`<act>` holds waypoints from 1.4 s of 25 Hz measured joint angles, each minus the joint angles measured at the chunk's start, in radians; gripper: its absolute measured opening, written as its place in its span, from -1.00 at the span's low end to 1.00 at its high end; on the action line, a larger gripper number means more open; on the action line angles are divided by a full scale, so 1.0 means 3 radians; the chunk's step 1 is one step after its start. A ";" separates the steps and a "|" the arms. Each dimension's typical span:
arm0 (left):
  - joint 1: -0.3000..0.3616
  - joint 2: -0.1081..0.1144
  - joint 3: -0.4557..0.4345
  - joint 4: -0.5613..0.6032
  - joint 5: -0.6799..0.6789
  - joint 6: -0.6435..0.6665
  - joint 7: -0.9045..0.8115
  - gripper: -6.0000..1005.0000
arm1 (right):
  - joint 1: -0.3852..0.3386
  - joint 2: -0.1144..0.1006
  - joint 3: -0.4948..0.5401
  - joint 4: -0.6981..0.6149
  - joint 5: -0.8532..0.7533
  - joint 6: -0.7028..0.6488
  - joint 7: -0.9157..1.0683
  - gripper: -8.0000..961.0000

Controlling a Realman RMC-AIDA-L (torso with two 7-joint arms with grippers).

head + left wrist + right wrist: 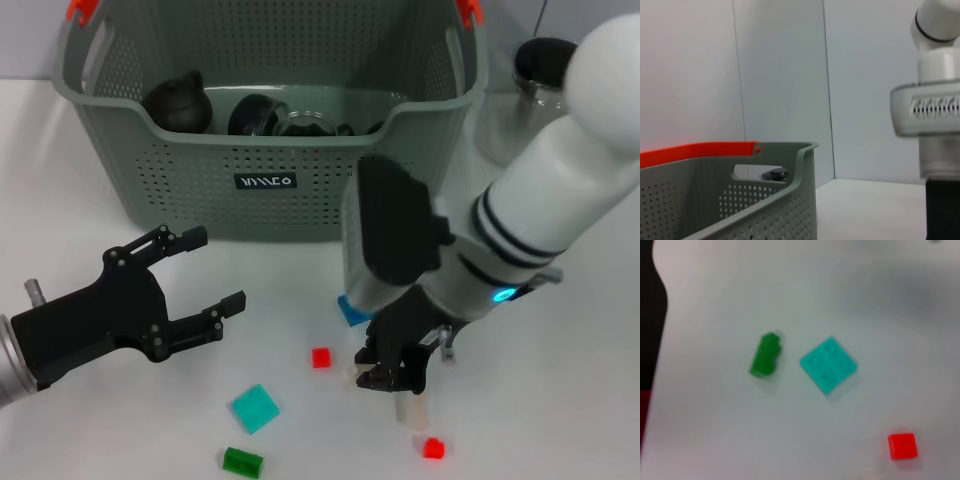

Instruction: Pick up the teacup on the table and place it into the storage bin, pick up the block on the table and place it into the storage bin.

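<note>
**Right claw low among the blocks, bin behind**

My right gripper (400,385) is down at the white table (560,400), fingers pointing downward. Whether they are clenched or released, I cannot tell; a pale, whitish piece (410,408) sits right at the fingertips, too unclear to name. A blue block (350,312) shows just behind the claw, partly hidden by my forearm. A small red block (321,357) lies just to the claw's left; another red block (433,447) lies just in front of it. Farther left sit a teal block (255,408) and a dark green block (242,461), near each other, apart from the claw.

The storage bin (290,200) stands behind both claws, upright, black label facing me. Dark rounded items (178,103) rest inside it. A glass pitcher with black lid (540,70) stands beyond the bin's right corner.

My left gripper (190,280) hovers to the left, released, fingers spread wide, holding nothing, aimed toward the bin.
</note>
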 joint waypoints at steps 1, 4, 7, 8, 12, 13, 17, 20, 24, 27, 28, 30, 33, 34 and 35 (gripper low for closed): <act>0.0007 0.0001 -0.0001 0.0004 0.0000 0.0001 0.0000 0.65 | -0.0033 -0.0002 0.0104 -0.0104 -0.0025 -0.0122 0.0014 -0.57; 0.0062 0.0003 -0.0010 0.0035 0.0000 -0.0030 0.0000 0.65 | -0.0135 -0.0006 0.0463 -0.0484 -0.0150 -0.0546 0.0093 -0.57; 0.0118 0.0004 -0.0014 0.0067 0.0010 -0.0079 0.0000 0.65 | -0.0217 -0.0007 0.0772 -0.0895 -0.0228 -0.0925 0.0223 -0.57; 0.0138 0.0004 -0.0016 0.0083 0.0025 -0.0093 0.0000 0.65 | -0.0235 -0.0008 0.0891 -0.1089 -0.0231 -0.1070 0.0279 -0.57; 0.0163 0.0002 -0.0020 0.0097 0.0050 -0.0099 0.0000 0.65 | -0.0241 0.0004 0.1359 -0.1807 -0.0018 -0.1420 0.0497 -0.57; 0.0159 0.0001 -0.0020 0.0091 0.0050 -0.0094 0.0000 0.65 | -0.0222 0.0004 0.1479 -0.1940 0.0111 -0.1420 0.0570 -0.57; 0.0110 -0.0002 -0.0001 0.0055 0.0052 -0.0085 0.0000 0.65 | -0.0099 -0.0001 0.1874 -0.2044 0.0463 -0.0908 0.0859 -0.57; 0.0060 0.0004 0.0005 0.0009 0.0052 -0.0070 0.0000 0.65 | 0.0011 -0.0016 0.2000 -0.1857 0.0385 -0.0346 0.1028 -0.57; 0.0031 0.0008 0.0014 -0.0002 0.0050 -0.0058 0.0000 0.65 | 0.0216 -0.0029 0.2086 -0.1491 -0.0028 0.0119 0.1084 -0.54; 0.0029 0.0006 0.0015 -0.0002 0.0046 -0.0056 0.0000 0.65 | 0.0318 -0.0017 0.2104 -0.1249 -0.0376 0.0393 0.1101 -0.48; 0.0029 0.0006 0.0015 -0.0002 0.0045 -0.0054 0.0000 0.65 | 0.0331 -0.0015 0.2089 -0.1203 -0.0448 0.0465 0.1098 -0.46; 0.0029 0.0005 0.0017 -0.0002 0.0043 -0.0051 0.0000 0.65 | 0.0327 -0.0008 0.2038 -0.1167 -0.0527 0.0567 0.1076 -0.33; 0.0034 0.0005 0.0013 -0.0002 0.0040 -0.0049 0.0000 0.65 | 0.0204 -0.0002 0.1965 -0.1290 -0.0388 0.0583 0.0943 -0.13; 0.0036 0.0004 0.0013 -0.0003 0.0039 -0.0047 0.0000 0.65 | 0.0138 -0.0002 0.1945 -0.1357 -0.0286 0.0562 0.0865 -0.07; 0.0036 0.0005 0.0011 -0.0002 0.0037 -0.0043 0.0000 0.65 | 0.0028 0.0000 0.1921 -0.1452 -0.0089 0.0513 0.0743 0.00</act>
